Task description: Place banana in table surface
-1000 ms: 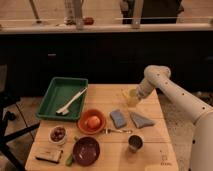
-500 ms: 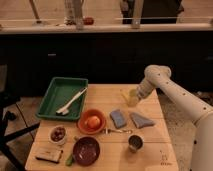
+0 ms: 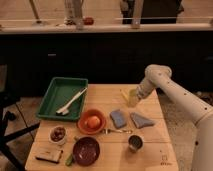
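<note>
Your job's progress was unclear: no banana showed on the tabletop beside your pincer, whose grip I couldn't tell.

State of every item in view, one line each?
banana: not seen; held or not, cannot tell
gripper: low over the table surface, far right side
green tray: holds a white utensil
orange bowl: holds an orange fruit
metal cup: upright
dark bowl: upright
</note>
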Available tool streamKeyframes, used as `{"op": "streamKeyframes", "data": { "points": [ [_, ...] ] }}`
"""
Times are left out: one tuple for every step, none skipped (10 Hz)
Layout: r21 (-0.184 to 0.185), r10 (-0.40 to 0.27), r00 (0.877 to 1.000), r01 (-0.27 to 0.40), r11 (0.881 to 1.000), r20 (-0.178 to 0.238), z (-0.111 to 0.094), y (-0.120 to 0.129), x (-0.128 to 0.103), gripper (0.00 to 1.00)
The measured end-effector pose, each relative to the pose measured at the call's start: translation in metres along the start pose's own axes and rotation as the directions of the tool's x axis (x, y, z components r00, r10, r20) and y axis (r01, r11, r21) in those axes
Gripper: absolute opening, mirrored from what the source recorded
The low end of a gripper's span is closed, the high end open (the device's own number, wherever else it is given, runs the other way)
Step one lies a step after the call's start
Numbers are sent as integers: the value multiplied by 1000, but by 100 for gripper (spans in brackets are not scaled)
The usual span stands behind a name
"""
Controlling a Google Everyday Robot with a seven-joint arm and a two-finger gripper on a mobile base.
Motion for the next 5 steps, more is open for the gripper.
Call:
{"op": "streamKeyframes", "data": {
  "points": [
    [-4, -1, 1000, 1, 1000, 4, -2, 2, -1, 7],
    [-9, -1, 1000, 1, 1000, 6, -3, 3, -1, 7],
    [-11, -2, 1000, 2, 1000, 8, -4, 4, -1, 7],
    [-14, -4, 1000, 4, 1000, 11, -5, 6, -2, 7],
    [-19, -7, 1000, 7, 1000, 13, -7, 8, -3, 3]
  ]
}}
